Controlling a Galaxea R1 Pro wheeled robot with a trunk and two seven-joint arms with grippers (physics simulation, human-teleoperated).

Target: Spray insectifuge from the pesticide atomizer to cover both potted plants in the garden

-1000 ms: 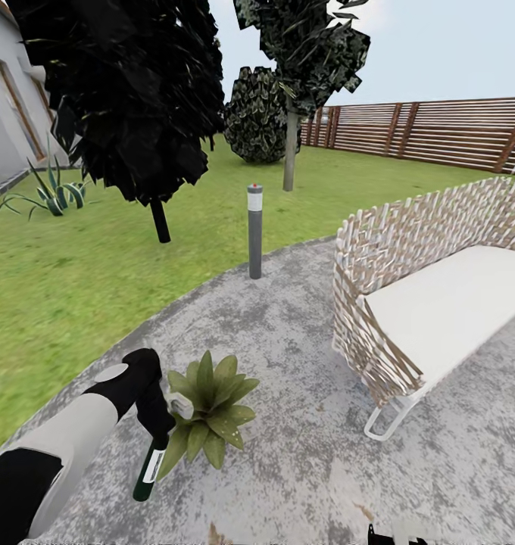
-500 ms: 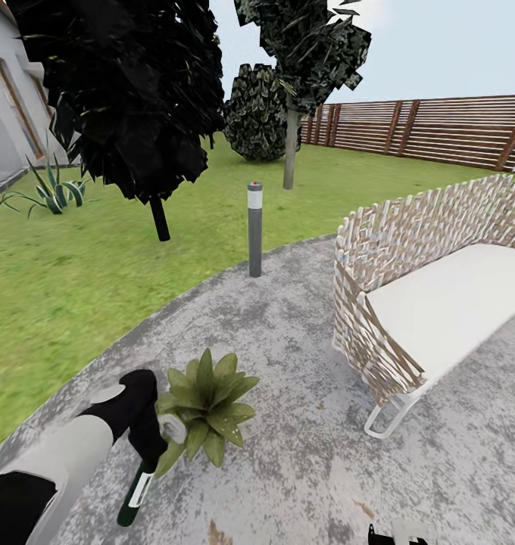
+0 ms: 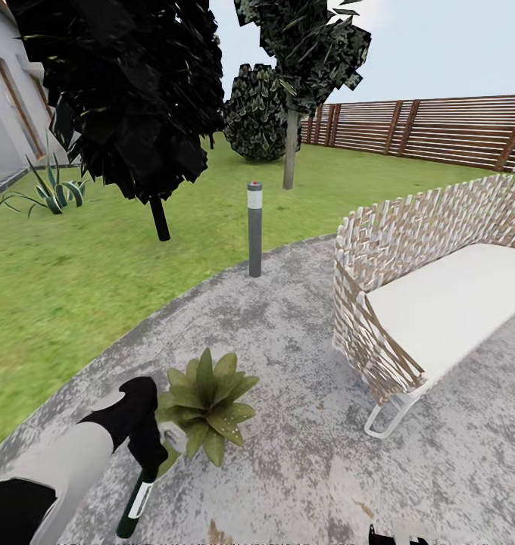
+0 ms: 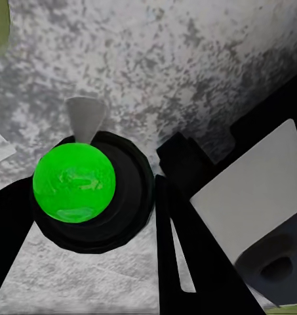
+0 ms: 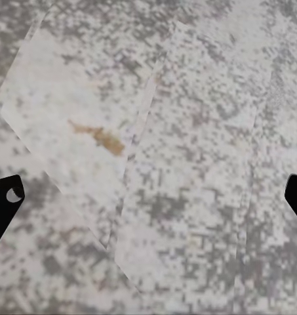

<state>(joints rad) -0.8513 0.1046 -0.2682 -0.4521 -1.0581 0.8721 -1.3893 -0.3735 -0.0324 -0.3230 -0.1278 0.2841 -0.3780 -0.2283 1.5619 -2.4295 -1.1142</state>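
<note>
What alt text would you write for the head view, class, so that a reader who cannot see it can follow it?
The robot's left gripper holds a slim dark-green bottle with a white label beside a low green rosette plant on a round grey stone patio. A woven wicker sofa, a grey bollard lamp, lawn, dark trees and a brown slatted fence lie beyond.

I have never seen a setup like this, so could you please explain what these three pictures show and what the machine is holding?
These are simulator renders of a wheeled robot with two arms. The head view looks down over a grey stone patio in a garden. The left gripper holds a dark green bottle, the sprayer, beside a small potted plant. A wicker sofa stands to the right, and a grey lamp post rises at the lawn's edge. The left wrist view looks along that gripper: the green disc is on top of the bottle's black cap, seen end-on. The right wrist view shows bare stone between the open right gripper's two dark fingertips.
</note>
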